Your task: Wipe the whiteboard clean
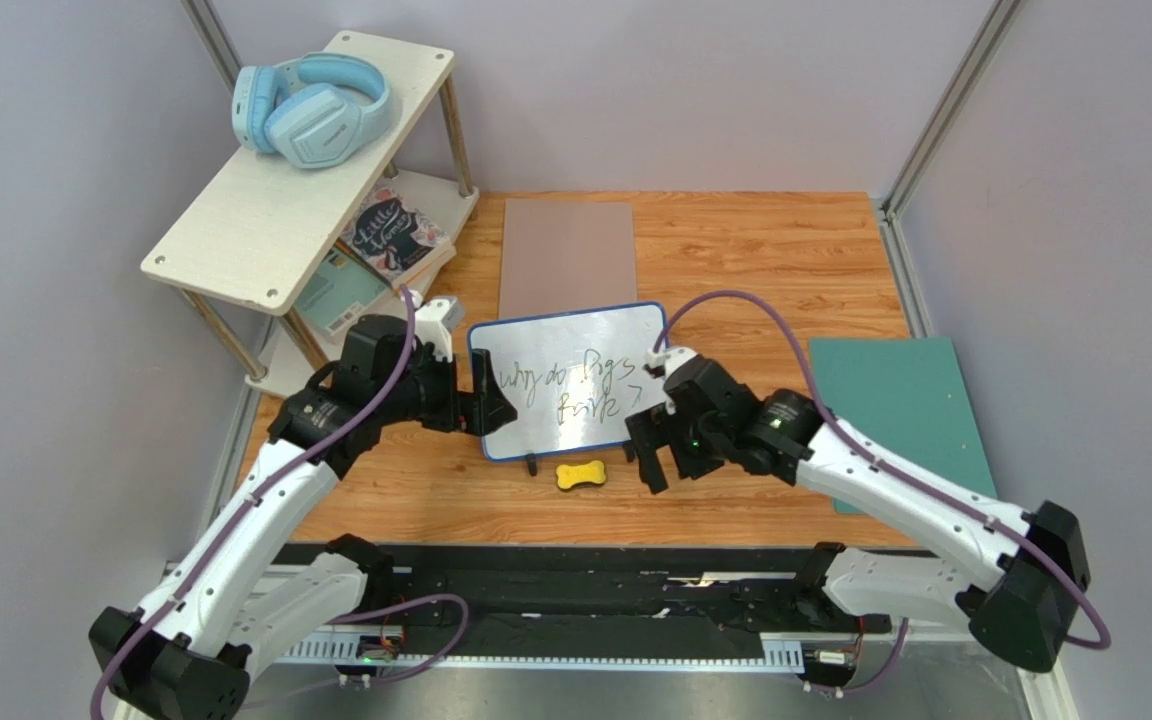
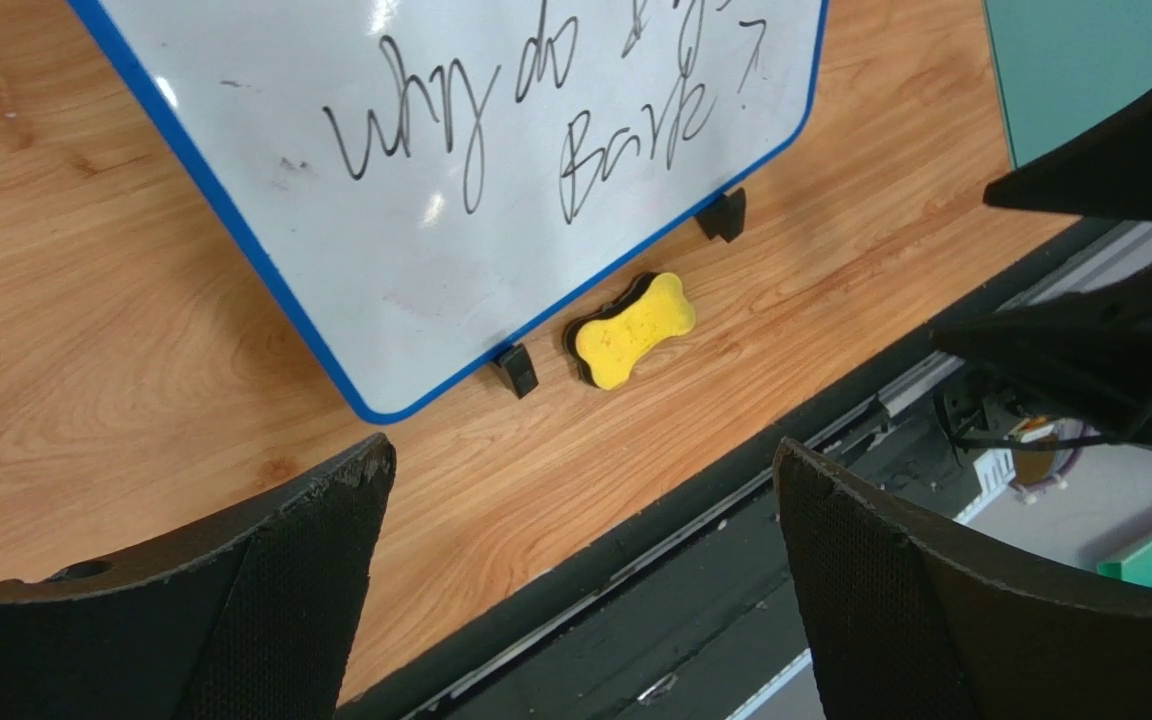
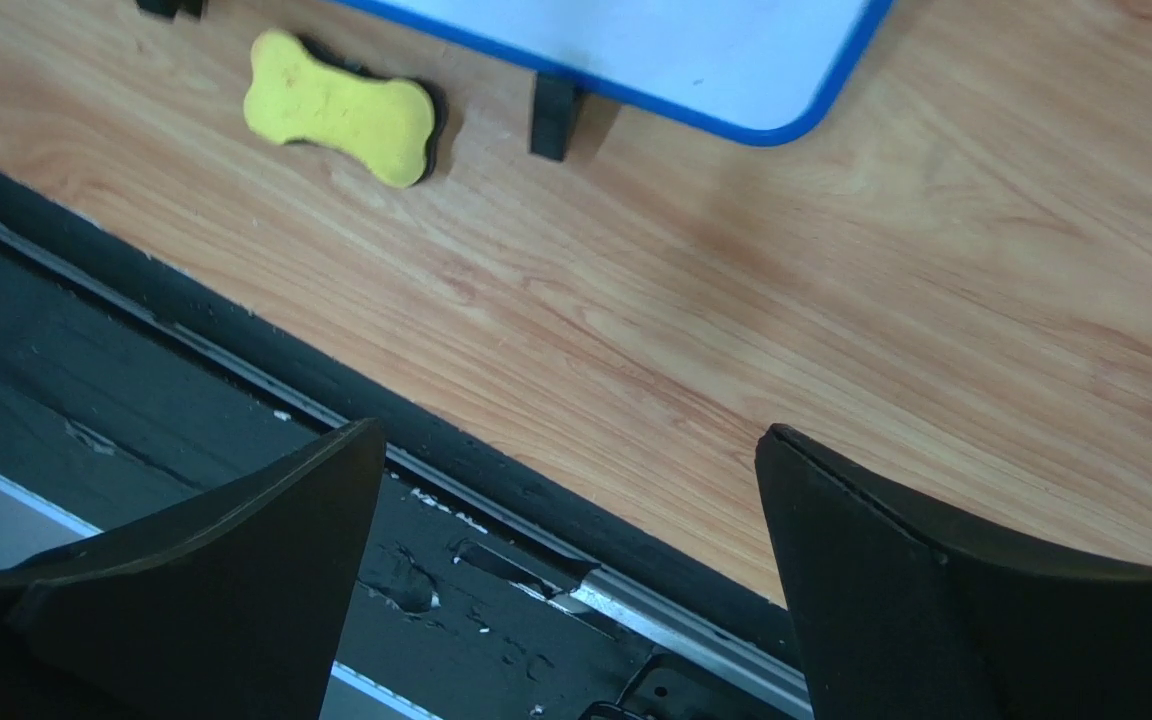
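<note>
The whiteboard (image 1: 567, 383) is white with a blue rim and small black feet, and stands tilted on the wooden table with black handwriting across it (image 2: 447, 150). A yellow bone-shaped eraser (image 1: 582, 474) lies on the table just in front of its lower edge (image 2: 633, 330) (image 3: 339, 108). My left gripper (image 1: 485, 408) hovers at the board's left edge, open and empty (image 2: 582, 450). To the right of the eraser, near the board's lower right corner (image 3: 687, 45), is my right gripper (image 1: 657, 458). It is open with nothing between its fingers (image 3: 570, 435).
A grey-brown mat (image 1: 567, 255) lies behind the board and a green mat (image 1: 890, 420) at the right. A white shelf (image 1: 259, 225) at the back left carries blue headphones (image 1: 312, 108) and books (image 1: 394, 233). A black rail (image 1: 567, 600) runs along the near table edge.
</note>
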Controlling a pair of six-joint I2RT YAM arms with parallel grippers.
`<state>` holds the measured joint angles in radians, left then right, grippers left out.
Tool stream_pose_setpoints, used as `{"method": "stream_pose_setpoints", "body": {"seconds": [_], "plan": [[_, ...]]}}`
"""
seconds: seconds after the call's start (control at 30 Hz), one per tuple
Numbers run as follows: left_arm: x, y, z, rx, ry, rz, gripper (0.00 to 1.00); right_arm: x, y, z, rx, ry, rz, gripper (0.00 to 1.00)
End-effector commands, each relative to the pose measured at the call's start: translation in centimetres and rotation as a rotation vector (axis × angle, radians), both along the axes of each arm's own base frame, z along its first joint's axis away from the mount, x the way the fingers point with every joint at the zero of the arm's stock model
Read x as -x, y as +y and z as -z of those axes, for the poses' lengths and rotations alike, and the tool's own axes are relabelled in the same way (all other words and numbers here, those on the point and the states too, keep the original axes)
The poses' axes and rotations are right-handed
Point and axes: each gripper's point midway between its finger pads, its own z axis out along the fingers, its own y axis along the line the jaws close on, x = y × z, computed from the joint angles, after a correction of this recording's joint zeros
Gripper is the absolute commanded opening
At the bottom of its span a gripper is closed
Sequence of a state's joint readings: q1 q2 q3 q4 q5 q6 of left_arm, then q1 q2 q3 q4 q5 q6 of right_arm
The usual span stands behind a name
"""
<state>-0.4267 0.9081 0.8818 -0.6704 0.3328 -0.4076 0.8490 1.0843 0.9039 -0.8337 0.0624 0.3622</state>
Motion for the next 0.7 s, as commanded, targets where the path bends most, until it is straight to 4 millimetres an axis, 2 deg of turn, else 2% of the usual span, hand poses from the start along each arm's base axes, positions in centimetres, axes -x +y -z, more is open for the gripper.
{"method": "stream_pose_setpoints", "body": {"seconds": [0.0,0.13,0.33,0.37,0.43,0.47,0.53,0.57,0.6,0.63,0.67], "plan": [[0.3,1.7,0.9,-0.07,0.016,-0.069,0.99,0.7,2.3,-1.0,0.041,-0.055,-0.138,1.0],[0.9,0.4,-0.2,0.002,-0.024,0.016,1.0,1.2,4.7,-2.0,-0.009,-0.078,-0.279,1.0],[0.7,-0.5,-0.9,0.043,-0.036,0.043,0.99,1.8,8.1,-2.8,-0.073,-0.103,-0.524,0.98],[0.6,-0.6,-1.0,0.056,-0.044,0.045,0.99,1.7,8.6,-2.2,-0.058,-0.092,-0.543,0.97],[0.7,-0.8,-1.1,0.072,-0.041,0.051,0.99,1.9,9.9,-2.3,-0.06,-0.11,-0.623,0.95],[0.5,-0.8,-1.1,0.078,-0.043,0.046,0.99,2.0,10.3,-1.2,-0.032,-0.084,-0.645,0.94],[0.5,-0.9,-1.1,0.081,-0.042,0.06,0.99,2.3,11.5,-1.0,-0.018,-0.089,-0.701,0.88],[0.5,-0.7,-1.0,0.074,-0.036,0.058,0.99,2.4,11.9,0.3,0.012,-0.06,-0.727,0.83],[0.5,-0.6,-0.9,0.062,-0.036,0.062,0.99,2.8,12.4,0.7,0.021,-0.045,-0.754,0.79],[0.5,-0.4,-0.8,0.051,-0.032,0.056,0.99,2.6,13.0,0.7,0.031,-0.05,-0.775,0.79],[0.6,-0.3,-0.8,0.046,-0.029,0.054,0.99,2.6,13.3,2.0,0.064,-0.026,-0.79,0.79]]}}
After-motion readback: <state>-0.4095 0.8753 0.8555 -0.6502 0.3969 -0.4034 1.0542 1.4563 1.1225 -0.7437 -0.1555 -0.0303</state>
